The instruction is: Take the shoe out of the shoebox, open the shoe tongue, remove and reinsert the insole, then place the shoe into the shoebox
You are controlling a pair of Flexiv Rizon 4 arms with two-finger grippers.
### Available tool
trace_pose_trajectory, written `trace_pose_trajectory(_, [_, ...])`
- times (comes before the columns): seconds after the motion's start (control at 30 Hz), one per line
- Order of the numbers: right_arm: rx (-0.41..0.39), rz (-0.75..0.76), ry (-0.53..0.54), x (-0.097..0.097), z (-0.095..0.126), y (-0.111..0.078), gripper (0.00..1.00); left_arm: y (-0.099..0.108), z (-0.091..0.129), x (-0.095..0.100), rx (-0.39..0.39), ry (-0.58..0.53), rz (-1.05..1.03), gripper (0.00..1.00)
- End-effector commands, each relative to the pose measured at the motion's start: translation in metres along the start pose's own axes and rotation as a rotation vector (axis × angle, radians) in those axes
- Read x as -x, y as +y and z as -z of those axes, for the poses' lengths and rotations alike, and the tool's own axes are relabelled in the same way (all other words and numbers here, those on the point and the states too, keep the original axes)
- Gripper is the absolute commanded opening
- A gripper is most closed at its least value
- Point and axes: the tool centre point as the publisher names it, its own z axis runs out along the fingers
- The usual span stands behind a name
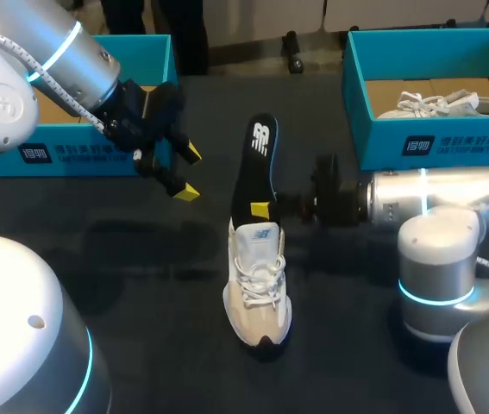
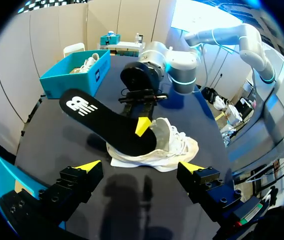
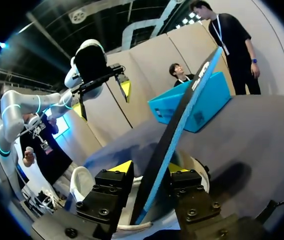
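Shoe (image 1: 259,289): a white lace-up trainer is shown upright on its sole in the middle of the dark tabletop (image 1: 141,285), outside both boxes, with the toe turned toward the near edge.
Insole (image 1: 260,159): black on top with a white logo and blue along its edge; the lower end is lodged in the shoe's opening and the rest is raised out beyond the heel.
Right gripper (image 3: 149,167): its fingers are closed against the insole from both sides, just above the shoe's collar.
Left gripper (image 1: 189,172): its fingers are spread wide and nothing is held; it is poised above the tabletop beside the insole, apart from it.
Left shoebox (image 1: 54,159): teal, set at the far left and partly hidden by the left arm.
Right shoebox (image 1: 434,142): teal, set at the far right; a second white shoe (image 1: 451,102) is seen lying inside.
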Motion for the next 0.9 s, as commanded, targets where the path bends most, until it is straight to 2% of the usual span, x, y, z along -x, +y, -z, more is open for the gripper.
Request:
trace_pose_trajectory(0.03, [-0.032,0.002,0.017,0.007,-0.006,0.009,0.39,0.000,0.000,0.000,0.002,0.000,0.000,1.00])
trace_pose_trajectory(0.2, [-0.040,-0.002,0.039,0.011,-0.008,0.011,0.38,0.000,0.000,0.000,0.002,0.000,0.000,1.00])
trace_pose_trajectory(0.27, [-0.039,-0.005,0.049,0.011,-0.009,0.011,0.28,0.000,0.000,0.000,0.002,0.000,0.000,1.00])
trace_pose_trajectory(0.37, [-0.042,-0.009,0.069,0.009,-0.011,0.010,0.00,0.000,0.000,0.000,0.002,0.000,0.000,1.00])
trace_pose_trajectory(0.67, [-0.069,-0.047,0.119,0.002,-0.016,0.000,0.00,0.000,0.000,0.000,0.002,0.000,0.000,1.00])
trace_pose_trajectory(0.9, [-0.087,-0.102,0.147,-0.003,-0.014,-0.015,0.00,0.000,0.000,0.000,0.002,0.000,0.000,1.00])
